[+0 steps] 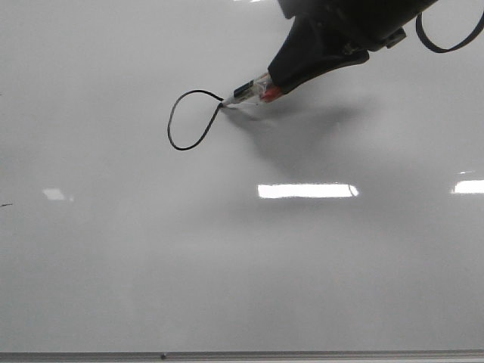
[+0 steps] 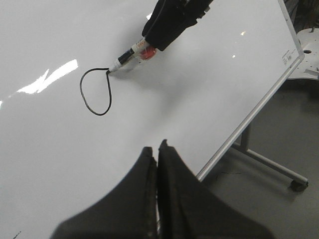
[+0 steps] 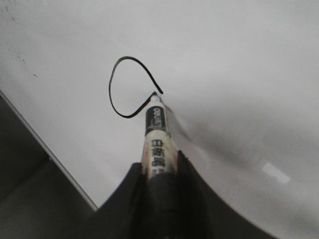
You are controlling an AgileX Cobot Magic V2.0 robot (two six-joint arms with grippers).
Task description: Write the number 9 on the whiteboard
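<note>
Right gripper (image 1: 281,85) pinching a marker (image 1: 253,92), tip touching the whiteboard (image 1: 242,265).
Loop of the number 9 (image 1: 193,119) lies upper left of centre; left gripper (image 2: 157,154) pressed together, apart from it.

Right gripper (image 1: 283,79) mostly cut off at front view's top edge. Marker (image 3: 158,144) label legible in the right wrist view. Marker's rear end buried in gripper.

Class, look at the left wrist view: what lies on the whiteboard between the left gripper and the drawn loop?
Nothing: between the left gripper and the loop, the whiteboard is bare in that view.
</note>
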